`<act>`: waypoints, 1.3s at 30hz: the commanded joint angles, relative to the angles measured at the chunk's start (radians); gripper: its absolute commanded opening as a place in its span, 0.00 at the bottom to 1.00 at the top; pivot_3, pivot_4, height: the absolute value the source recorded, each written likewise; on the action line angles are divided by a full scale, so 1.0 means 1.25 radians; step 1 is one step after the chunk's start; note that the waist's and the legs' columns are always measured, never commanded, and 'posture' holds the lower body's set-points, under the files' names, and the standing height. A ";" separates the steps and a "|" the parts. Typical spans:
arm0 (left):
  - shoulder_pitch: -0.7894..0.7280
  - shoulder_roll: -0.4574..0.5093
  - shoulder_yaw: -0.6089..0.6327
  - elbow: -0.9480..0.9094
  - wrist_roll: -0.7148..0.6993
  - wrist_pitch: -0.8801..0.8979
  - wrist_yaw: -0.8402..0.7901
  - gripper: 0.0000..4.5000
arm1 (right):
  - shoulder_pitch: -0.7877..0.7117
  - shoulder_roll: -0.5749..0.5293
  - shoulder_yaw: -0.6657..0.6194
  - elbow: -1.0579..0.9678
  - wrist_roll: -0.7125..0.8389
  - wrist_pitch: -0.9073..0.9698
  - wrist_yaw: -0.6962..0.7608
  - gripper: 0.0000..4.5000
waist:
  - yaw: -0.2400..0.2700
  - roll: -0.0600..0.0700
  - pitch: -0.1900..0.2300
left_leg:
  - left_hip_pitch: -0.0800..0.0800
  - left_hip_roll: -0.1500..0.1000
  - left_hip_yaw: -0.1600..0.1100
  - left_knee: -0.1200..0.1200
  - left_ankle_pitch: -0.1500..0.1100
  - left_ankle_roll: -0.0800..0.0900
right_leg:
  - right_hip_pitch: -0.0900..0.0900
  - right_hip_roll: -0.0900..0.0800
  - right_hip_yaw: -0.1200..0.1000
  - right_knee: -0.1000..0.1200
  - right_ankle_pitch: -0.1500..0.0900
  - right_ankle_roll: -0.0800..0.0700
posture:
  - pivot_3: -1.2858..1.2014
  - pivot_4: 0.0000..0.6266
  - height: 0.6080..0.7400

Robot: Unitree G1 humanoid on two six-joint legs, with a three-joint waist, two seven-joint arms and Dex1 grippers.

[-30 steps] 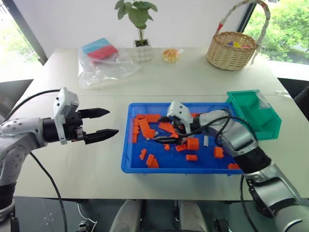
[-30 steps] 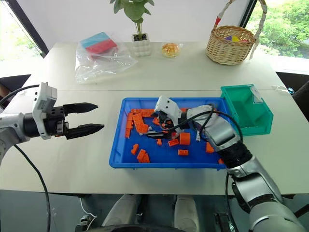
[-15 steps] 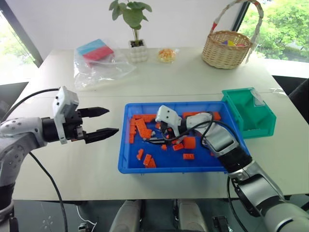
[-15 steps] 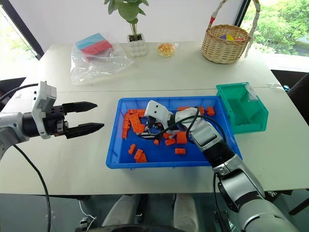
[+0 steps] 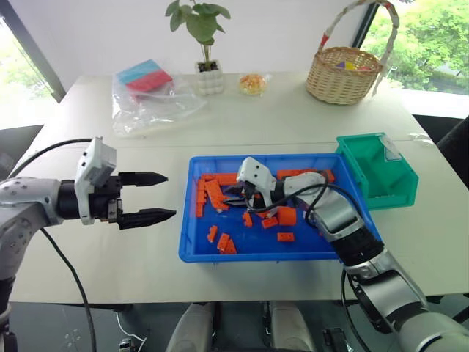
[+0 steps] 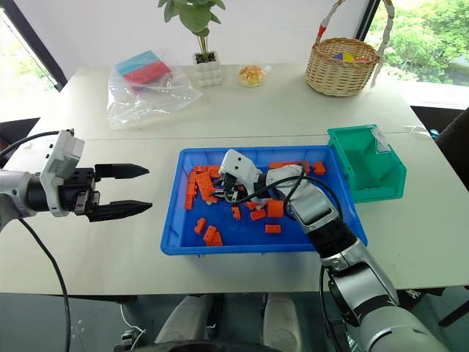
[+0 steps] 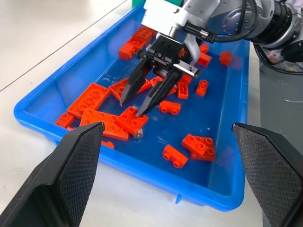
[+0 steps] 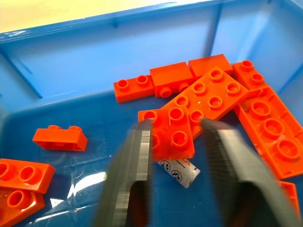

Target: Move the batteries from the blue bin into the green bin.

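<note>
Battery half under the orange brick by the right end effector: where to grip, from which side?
Probably pinch the battery across its exposed end, coming down from above: it lies flat in the blue bin, and an orange brick covers its other end.

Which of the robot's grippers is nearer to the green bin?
The right gripper: it reaches into the blue bin, which the green bin adjoins. The left gripper hovers over the table beyond the blue bin's left end.
</note>
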 commanded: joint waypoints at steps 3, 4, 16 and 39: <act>-0.017 0.004 -0.006 0.003 0.006 -0.019 -0.003 1.00 | -0.003 0.009 -0.017 -0.033 0.007 0.007 -0.003 0.36 | 0.000 0.000 0.000 | 0.000 0.000 0.000 0.000 0.000 0.000 | 0.000 0.000 0.000 0.000 0.000 0.000 | 0.52 0.24 0.71; -0.020 0.002 -0.007 0.004 0.005 -0.020 -0.001 1.00 | -0.004 0.010 -0.020 -0.036 0.009 0.012 -0.004 0.36 | 0.000 0.000 0.000 | 0.000 0.000 0.000 0.000 0.000 0.000 | 0.000 0.000 0.000 0.000 0.000 0.000 | 0.52 0.24 0.71; -0.022 -0.003 -0.012 -0.004 -0.002 -0.016 -0.002 1.00 | 0.008 0.008 -0.014 -0.076 0.023 0.055 0.008 0.88 | 0.000 0.000 0.000 | 0.000 0.000 0.000 0.000 0.000 0.000 | 0.000 0.000 0.000 0.000 0.000 0.000 | 0.52 0.24 0.71; -0.048 -0.013 -0.030 -0.016 -0.015 -0.007 0.009 1.00 | 0.015 0.049 -0.022 -0.044 0.007 0.035 -0.028 0.16 | 0.000 0.000 0.000 | 0.001 0.000 0.000 0.000 0.000 0.000 | 0.000 0.000 0.000 0.000 0.000 0.000 | 0.52 0.24 0.71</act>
